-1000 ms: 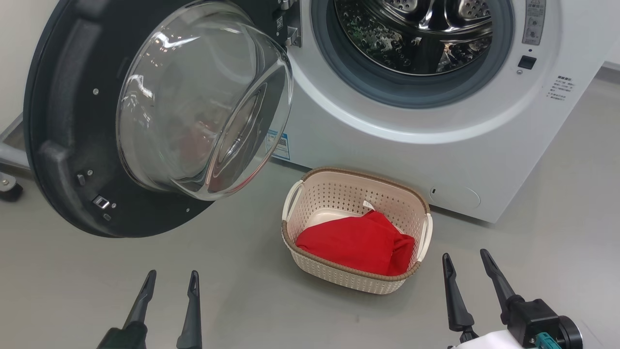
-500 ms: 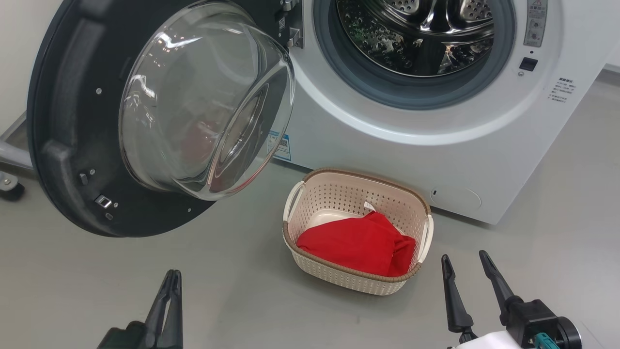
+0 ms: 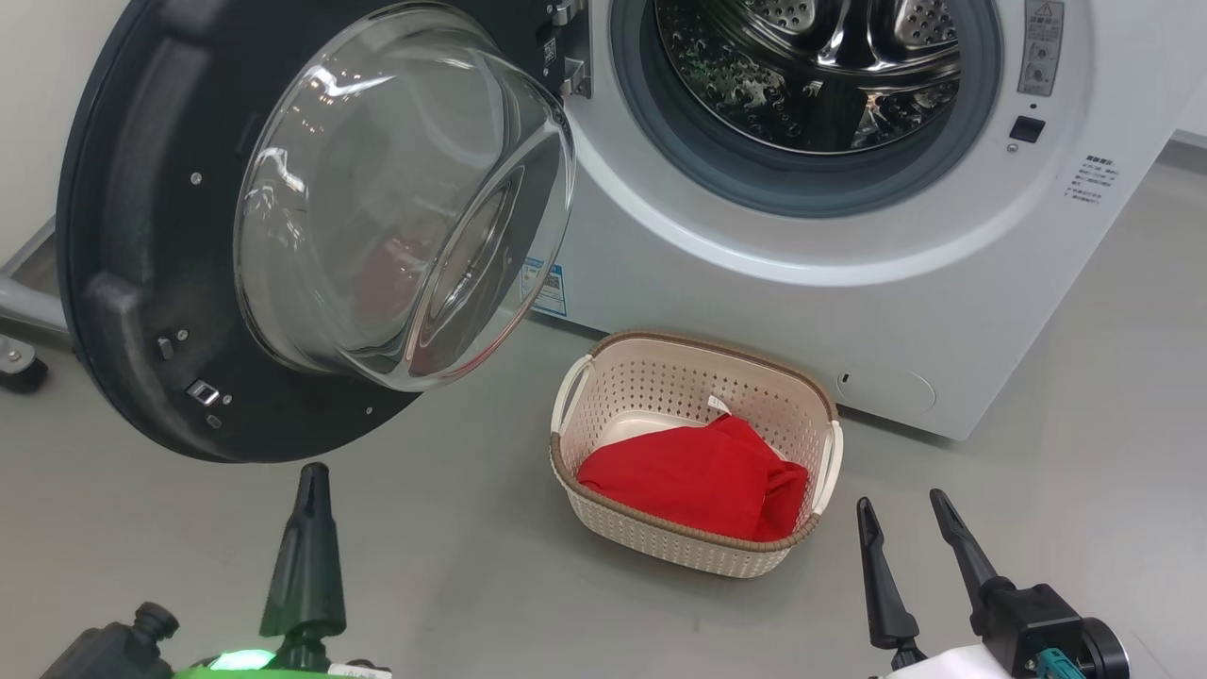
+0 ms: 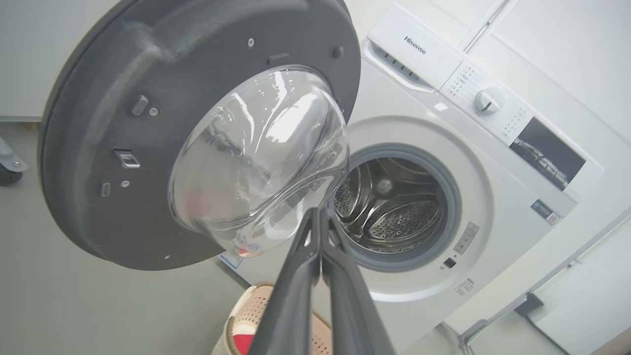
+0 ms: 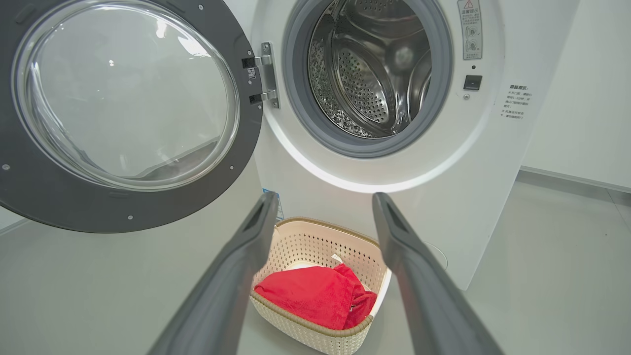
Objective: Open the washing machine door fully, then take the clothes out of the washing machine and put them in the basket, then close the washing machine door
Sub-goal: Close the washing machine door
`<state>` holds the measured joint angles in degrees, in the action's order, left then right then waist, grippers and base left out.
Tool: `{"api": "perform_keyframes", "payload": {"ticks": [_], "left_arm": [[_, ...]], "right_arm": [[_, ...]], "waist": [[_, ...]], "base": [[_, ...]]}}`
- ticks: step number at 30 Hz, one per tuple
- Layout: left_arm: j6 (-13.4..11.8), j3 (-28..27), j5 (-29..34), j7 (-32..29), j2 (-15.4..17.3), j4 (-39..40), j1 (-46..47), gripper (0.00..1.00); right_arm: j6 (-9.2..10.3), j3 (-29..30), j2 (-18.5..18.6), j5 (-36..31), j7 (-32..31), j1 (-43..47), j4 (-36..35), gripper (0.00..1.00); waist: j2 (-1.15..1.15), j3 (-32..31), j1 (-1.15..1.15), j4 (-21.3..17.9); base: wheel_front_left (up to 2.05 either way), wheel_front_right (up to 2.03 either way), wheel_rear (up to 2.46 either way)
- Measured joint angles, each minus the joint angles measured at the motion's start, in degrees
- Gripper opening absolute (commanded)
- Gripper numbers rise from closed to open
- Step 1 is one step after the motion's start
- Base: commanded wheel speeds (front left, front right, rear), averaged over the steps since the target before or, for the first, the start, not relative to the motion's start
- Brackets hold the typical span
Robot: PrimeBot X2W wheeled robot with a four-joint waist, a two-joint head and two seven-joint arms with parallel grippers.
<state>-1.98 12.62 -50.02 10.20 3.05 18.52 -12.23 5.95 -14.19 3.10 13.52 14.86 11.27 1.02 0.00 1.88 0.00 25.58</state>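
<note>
The washing machine (image 3: 849,302) (image 4: 434,113) (image 5: 483,162) stands open, its steel drum (image 3: 811,66) (image 5: 369,64) showing no clothes. Its black door (image 3: 141,283) (image 4: 98,207) (image 5: 49,197) with the glass bowl window (image 3: 396,189) hangs swung out to the left. The red clothes (image 3: 702,476) (image 5: 315,296) lie in the cream basket (image 3: 660,377) (image 5: 305,241) on the floor before the machine. My left gripper (image 3: 311,471) (image 4: 320,214) is shut on nothing, just below the door's lower edge. To the right of the basket, my right gripper (image 3: 901,505) (image 5: 323,197) stands open and empty.
Grey floor (image 3: 471,585) spreads around the basket. A castor wheel (image 3: 19,368) of some frame sits at the far left behind the door. A white wall (image 5: 581,88) rises to the machine's right.
My left gripper has shut and its arm has turned and risen toward the door's lower edge. The right gripper and the basket stay put.
</note>
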Motion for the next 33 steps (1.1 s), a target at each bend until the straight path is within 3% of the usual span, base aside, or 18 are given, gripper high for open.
{"api": "perform_keyframes", "payload": {"ticks": [1, 2, 6, 12, 17, 23, 28, 33], "left_arm": [[0.0, 0.0, 0.0, 0.0, 0.0, 0.0, 0.0, 0.0], [0.0, 2.2, -6.22, 1.3, 0.01, 3.71, 0.1, 0.0], [0.02, 4.36, -17.26, 3.57, -0.12, 9.71, 0.1, 0.0], [1.37, -4.52, -33.17, 4.07, -0.25, 13.03, 4.31, 0.0], [1.87, -11.46, -35.24, 4.07, -0.3, 13.29, 9.29, 0.0], [0.73, -20.33, -38.57, 4.01, -0.07, 6.2, 15.78, 0.0], [-1.71, -27.5, -42.14, 2.81, 4.97, -1.36, 21.49, 0.0], [-3.8, -30.77, -45.21, -0.35, 9.96, -10.96, 25.9, 0.0]], "right_arm": [[0.0, 0.0, 0.0, 0.0, 0.0, 0.0, 0.0, 1.0], [0.0, -0.02, 0.0, 0.0, 0.0, 0.0, 0.03, 1.0], [0.0, -0.05, -0.02, 0.0, 0.0, 0.0, 0.1, 1.0], [0.01, -0.04, -0.02, 0.0, 0.0, 0.0, 0.09, 1.0], [0.04, 0.41, 0.0, 0.0, 0.0, 0.0, -0.29, 1.0], [0.1, 1.07, 0.25, -0.03, 0.0, 0.0, -0.64, 1.0], [0.09, 0.7, 0.4, -0.11, -0.37, -0.03, -0.83, 1.0], [0.09, 0.29, 0.67, -0.69, -1.02, -0.24, -1.27, 1.0]], "waist": [[0.0, 0.0, 0.0, 0.0], [0.0, -0.01, 0.0, -0.04], [0.0, 0.0, 0.0, -0.21], [0.0, 0.5, 0.0, -0.41], [0.0, 1.06, 0.0, -0.33], [0.0, 1.74, 0.0, 0.58], [0.0, 2.22, 0.0, 0.79], [0.0, 3.05, 0.0, 0.53]], "base": [[0.0, 0.0, 0.0], [0.0, 0.0, 0.0], [0.0, 0.0, 0.0], [0.0, 0.0, 0.0], [0.0, 0.0, 0.0], [0.0, 0.0, 0.0], [0.0, 0.0, 0.0], [0.0, 0.0, 0.0]]}}
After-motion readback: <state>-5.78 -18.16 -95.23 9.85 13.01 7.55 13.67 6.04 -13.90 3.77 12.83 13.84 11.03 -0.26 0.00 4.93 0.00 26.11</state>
